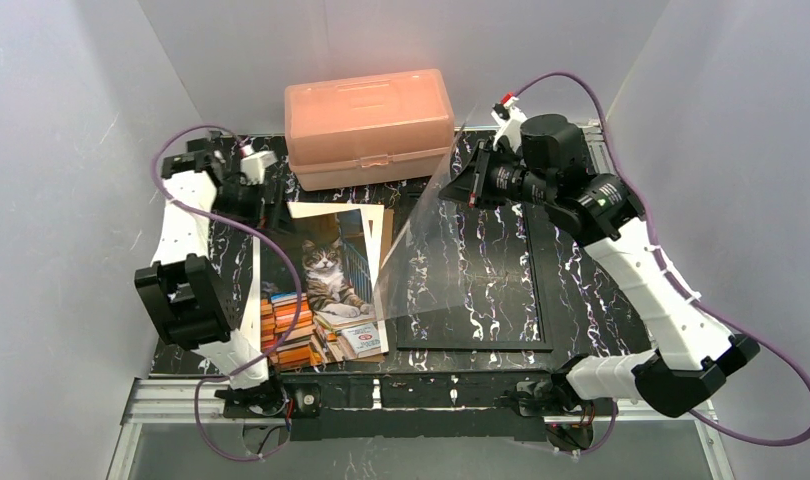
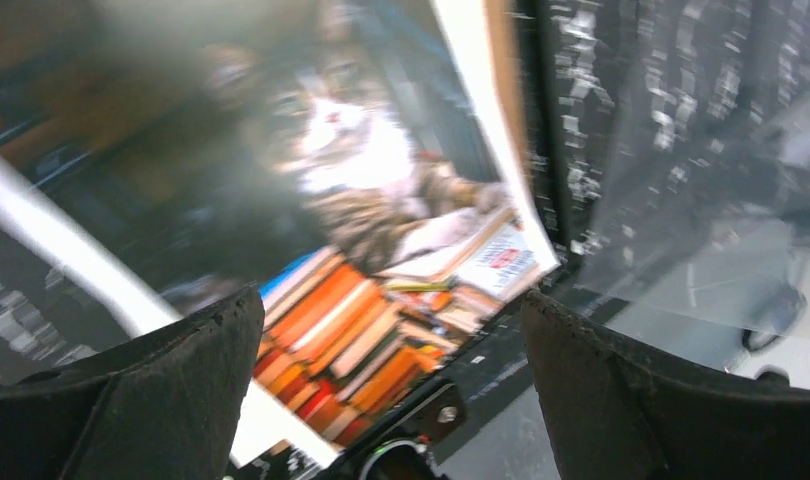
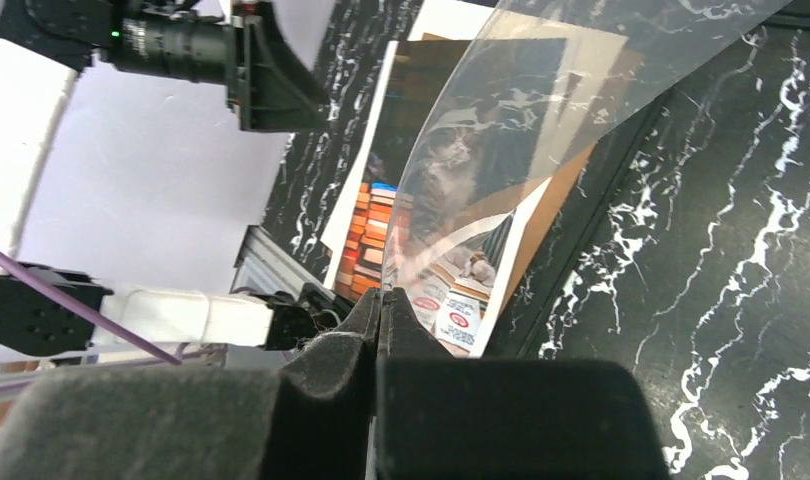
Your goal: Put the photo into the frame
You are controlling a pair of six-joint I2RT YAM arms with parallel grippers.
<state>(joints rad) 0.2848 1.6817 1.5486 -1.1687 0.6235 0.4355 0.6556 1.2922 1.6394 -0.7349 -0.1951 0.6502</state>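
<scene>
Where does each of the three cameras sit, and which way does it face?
Top external: above and behind the arms, looking down on the black marbled table, both arms showing.
Left wrist: at the left gripper, open, facing down at the rectangular paper cat photo.
Right wrist: looking along the clear flexible pane clamped by the right gripper, toward the left arm.
Shared: all three show the photo.

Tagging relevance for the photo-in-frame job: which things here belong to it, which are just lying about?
In the job: photo, frame, clear pane pinched in the right gripper, open left gripper over the photo.
Lying about: peach box.
</scene>
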